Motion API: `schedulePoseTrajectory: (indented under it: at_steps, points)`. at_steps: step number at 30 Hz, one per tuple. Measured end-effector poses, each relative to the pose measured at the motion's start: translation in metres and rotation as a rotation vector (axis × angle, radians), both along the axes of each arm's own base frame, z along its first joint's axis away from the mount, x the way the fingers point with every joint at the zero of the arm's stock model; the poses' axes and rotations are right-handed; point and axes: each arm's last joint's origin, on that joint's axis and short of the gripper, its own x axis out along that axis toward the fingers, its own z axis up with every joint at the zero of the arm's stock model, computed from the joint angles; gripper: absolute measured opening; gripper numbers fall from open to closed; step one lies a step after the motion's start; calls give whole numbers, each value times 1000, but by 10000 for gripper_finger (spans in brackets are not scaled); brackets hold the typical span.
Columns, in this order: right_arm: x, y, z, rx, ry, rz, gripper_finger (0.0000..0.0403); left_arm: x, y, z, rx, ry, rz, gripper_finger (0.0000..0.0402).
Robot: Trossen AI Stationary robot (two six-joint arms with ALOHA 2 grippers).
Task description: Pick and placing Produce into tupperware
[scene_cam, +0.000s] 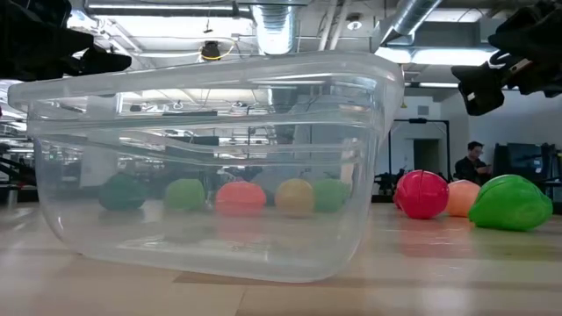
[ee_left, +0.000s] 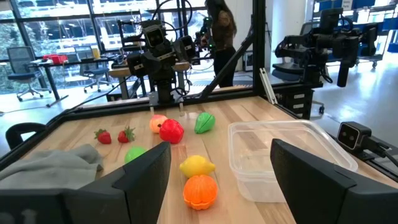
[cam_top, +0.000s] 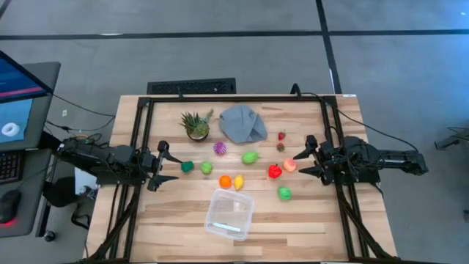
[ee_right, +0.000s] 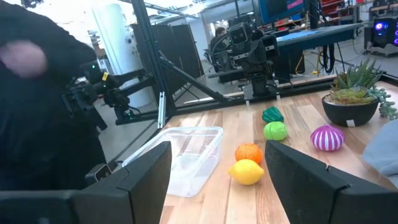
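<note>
At the desk's left edge the left tool [cam_top: 170, 167] hovers with jaws parted, holding nothing. Toward the middle, produce [cam_top: 231, 181] lies scattered in a loose band; the empty tupperware [cam_top: 229, 213] sits nearer the front edge. These toys look light, hard and smooth, likely to slip, so pinch across the widest middle. At the right edge the right tool [cam_top: 300, 159] waits, likewise parted and empty.

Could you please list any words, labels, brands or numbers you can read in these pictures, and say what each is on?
None can be read. The tupperware and the produce carry no visible lettering. The monitor beside the table shows graphics only, too small to make out any text.
</note>
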Motion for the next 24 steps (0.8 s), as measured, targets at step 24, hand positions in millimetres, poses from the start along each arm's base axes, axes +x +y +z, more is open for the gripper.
schedulePoseTrajectory:
  at_steps: [24]
  points:
    - [0, 0, 1, -126, -40, -7, 281, -2, 1, 21, -249, -179, -19, 268]
